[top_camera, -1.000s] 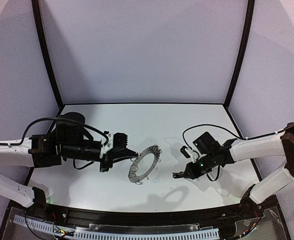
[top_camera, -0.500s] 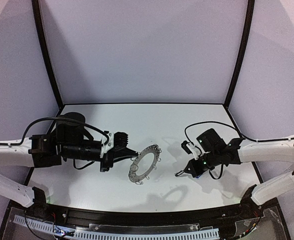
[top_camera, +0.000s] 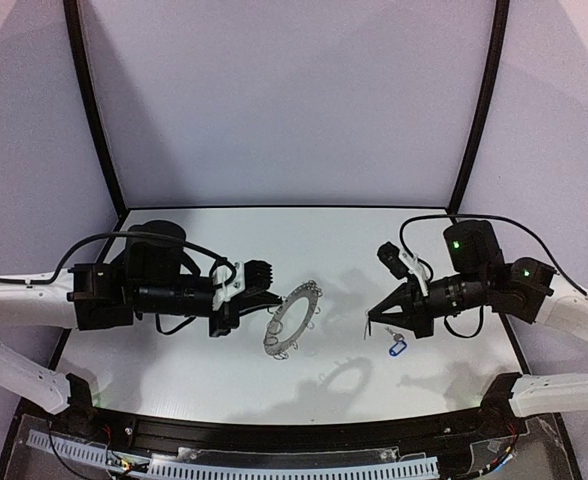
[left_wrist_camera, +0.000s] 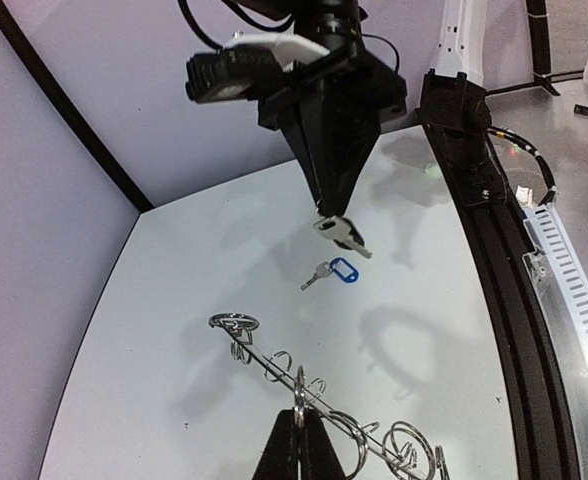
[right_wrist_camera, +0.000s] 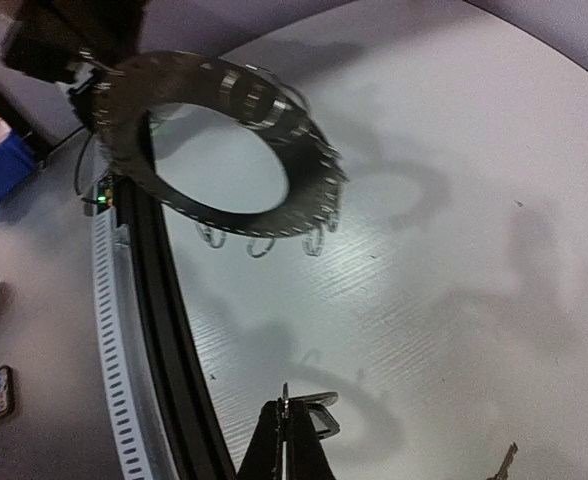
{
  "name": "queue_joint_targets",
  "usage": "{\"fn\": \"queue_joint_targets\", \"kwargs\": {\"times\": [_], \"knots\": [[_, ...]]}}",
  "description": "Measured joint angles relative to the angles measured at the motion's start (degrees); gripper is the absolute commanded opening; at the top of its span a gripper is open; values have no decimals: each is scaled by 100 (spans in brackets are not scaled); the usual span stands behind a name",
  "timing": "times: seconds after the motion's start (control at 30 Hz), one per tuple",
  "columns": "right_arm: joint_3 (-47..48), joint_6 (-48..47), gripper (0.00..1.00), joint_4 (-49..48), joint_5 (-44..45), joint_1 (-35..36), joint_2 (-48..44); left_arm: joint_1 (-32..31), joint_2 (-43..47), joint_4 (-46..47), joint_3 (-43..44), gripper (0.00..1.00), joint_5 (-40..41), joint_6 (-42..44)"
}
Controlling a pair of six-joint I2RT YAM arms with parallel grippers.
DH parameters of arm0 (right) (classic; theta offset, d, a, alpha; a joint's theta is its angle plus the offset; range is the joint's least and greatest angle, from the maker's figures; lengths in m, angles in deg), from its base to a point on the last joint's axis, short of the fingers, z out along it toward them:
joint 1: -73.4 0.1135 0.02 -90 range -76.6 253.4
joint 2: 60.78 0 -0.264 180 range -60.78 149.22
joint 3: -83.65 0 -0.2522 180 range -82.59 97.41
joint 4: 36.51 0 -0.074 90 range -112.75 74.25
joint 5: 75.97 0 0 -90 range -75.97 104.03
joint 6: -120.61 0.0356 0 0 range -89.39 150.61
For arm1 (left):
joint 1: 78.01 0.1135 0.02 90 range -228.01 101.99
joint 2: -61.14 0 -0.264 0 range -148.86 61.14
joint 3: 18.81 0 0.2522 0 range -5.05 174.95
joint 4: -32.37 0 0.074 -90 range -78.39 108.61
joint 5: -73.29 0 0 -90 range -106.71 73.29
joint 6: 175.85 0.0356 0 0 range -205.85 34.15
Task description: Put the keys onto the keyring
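The key (left_wrist_camera: 340,230) is tiny and the right jaws, pressed together on one end of it, leave little grip, so I think it may twist or drop when it pushes against the wire loops (right_wrist_camera: 249,95), which are thin and may swing aside. The keyring (right_wrist_camera: 124,150), pinched at its left rim by the left jaws, hangs above the bench (top_camera: 224,240) between the arms, on edge, hole facing right, long axis near-left to far-right. The blue-tag key (left_wrist_camera: 342,271) lies near right
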Motion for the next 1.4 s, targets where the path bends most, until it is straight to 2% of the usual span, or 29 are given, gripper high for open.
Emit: {"fn": "queue_joint_targets", "kwargs": {"times": [0.17,0.4,0.5,0.7,1.03,1.4], "knots": [[570,-396,0,348,-942,46,98,2,-55,-127,68,1,-11,166],[1587,-968,0,774,-1325,516,721,0,-275,-533,378,1,-302,450],[2144,-1342,0,1027,-1226,798,1213,0,-428,-750,573,1,-459,584],[2396,-1888,0,1121,-907,1152,1639,0,-463,-1139,678,1,-841,839],[2426,-2470,0,940,-133,1635,1838,0,-754,-1746,1244,1,-1075,859],[2420,-2813,0,544,295,1812,1838,2,-1099,-2400,1751,1,-1137,702]]}}
